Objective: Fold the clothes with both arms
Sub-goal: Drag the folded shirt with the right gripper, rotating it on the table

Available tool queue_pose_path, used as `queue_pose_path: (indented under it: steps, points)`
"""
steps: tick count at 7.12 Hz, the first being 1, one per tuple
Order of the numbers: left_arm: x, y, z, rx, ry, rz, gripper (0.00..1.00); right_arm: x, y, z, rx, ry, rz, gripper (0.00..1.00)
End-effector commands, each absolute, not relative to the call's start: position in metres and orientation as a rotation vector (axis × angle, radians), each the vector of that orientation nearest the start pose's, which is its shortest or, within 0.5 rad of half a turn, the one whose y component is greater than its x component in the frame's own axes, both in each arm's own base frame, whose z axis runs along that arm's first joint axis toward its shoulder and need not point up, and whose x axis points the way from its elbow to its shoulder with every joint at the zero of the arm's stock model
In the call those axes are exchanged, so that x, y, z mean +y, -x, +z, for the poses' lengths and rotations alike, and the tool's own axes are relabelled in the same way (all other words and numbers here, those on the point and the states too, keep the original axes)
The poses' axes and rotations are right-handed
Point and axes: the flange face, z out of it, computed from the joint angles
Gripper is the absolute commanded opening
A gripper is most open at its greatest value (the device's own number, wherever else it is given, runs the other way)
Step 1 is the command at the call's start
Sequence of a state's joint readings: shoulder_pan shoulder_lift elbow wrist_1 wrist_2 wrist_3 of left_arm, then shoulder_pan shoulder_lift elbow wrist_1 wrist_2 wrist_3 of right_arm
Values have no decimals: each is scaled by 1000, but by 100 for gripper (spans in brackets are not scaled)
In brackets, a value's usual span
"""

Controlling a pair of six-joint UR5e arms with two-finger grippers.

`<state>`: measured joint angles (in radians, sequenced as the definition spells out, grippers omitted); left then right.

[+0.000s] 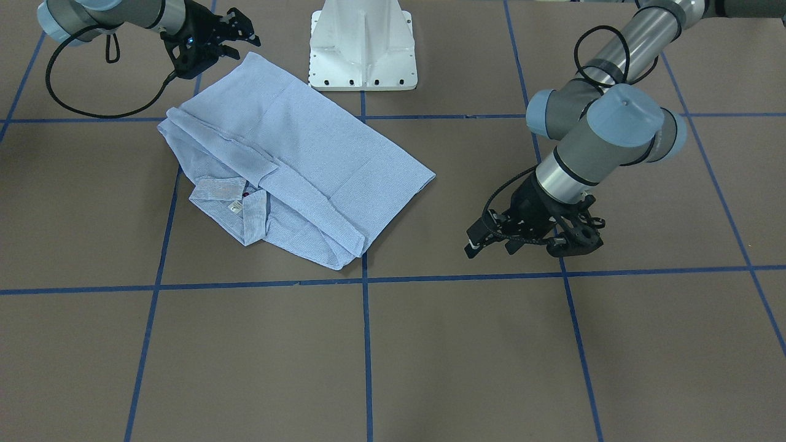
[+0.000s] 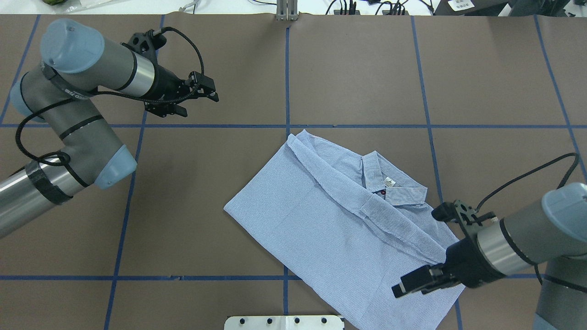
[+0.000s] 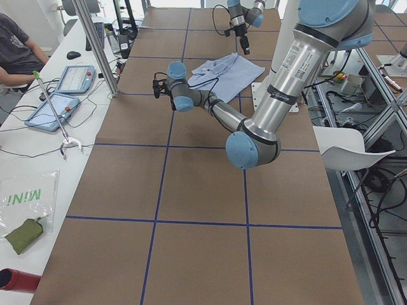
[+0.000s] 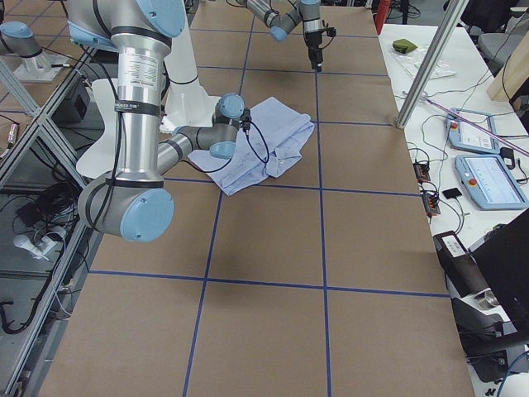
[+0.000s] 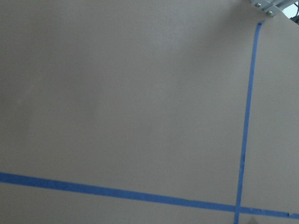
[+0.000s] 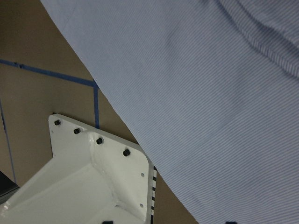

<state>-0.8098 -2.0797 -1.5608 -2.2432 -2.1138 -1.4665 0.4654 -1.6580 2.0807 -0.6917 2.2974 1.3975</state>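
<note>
Left gripper (image 2: 200,103) wide, empty | right gripper (image 1: 247,48) wide, above shirt (image 2: 321,220) corner | collar tag (image 2: 390,182) unreadable

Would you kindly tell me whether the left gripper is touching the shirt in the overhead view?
No, the left gripper is over bare brown table, well apart from the shirt.

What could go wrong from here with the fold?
1. The right arm's black pincer hangs over a corner of the pinstriped light blue shirt, near the white pedestal base; reaching down there might strike the base.
2. The left arm's black pincer is over bare brown table, far from the shirt; a one-sided lift would probably skew or undo the loose folded layers.
</note>
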Motion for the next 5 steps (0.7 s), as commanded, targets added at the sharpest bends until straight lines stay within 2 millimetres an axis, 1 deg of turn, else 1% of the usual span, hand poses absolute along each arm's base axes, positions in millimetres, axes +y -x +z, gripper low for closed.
queue_pose_path:
  steps: [1, 2, 3, 4, 5]
  points:
    - [-486, -433, 276, 1264, 56, -338, 99, -304, 303, 333, -1398, 64, -108, 100]
    - [-464, -454, 273, 1265, 124, -388, 99, -324, 290, 326, -1410, 16, -68, 100]
    - [-443, -476, 270, 1235, 151, -430, 99, -336, 276, 326, -1411, -17, -34, 100]
    - [-411, -501, 264, 1147, 176, -468, 99, -342, 270, 326, -1410, -32, -17, 100]
    - [-391, -512, 257, 1082, 184, -488, 98, -343, 269, 326, -1410, -35, -14, 100]
